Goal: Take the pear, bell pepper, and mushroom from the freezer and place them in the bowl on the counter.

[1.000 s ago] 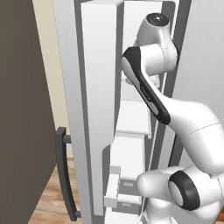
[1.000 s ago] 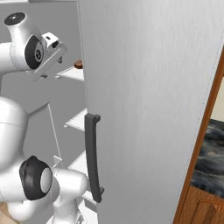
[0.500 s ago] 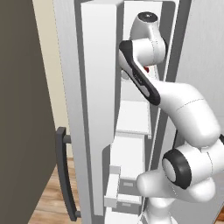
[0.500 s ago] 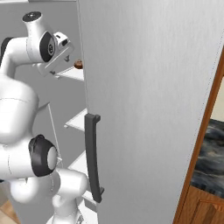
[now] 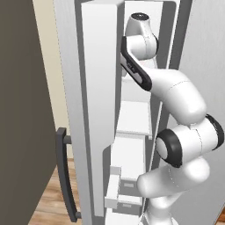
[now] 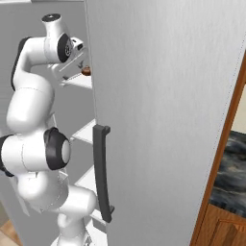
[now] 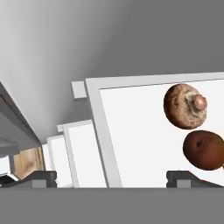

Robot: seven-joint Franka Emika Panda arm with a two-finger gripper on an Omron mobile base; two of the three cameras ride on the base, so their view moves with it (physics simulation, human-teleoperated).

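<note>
Step in hand: reaching into the freezer toward the produce on its upper shelf; judged early, nothing is held.
Gripper: the gripper has its 2 tips wide apart, jaws spread, empty.
Mushroom: the mushroom lies on the shelf, right of centre in the hand view, cap down with a pale stem nub up.
Dark brown item: a dark brown round item sits just beside the mushroom, nearly touching; it may be the pear, I cannot tell.
How to do it well: shift right until 1 item sits between the tips, and close without nudging its neighbour.
Surface: white, flat, smooth; round produce may roll.
Room: grey fridge door with dark handle; the counter at far right.
</note>
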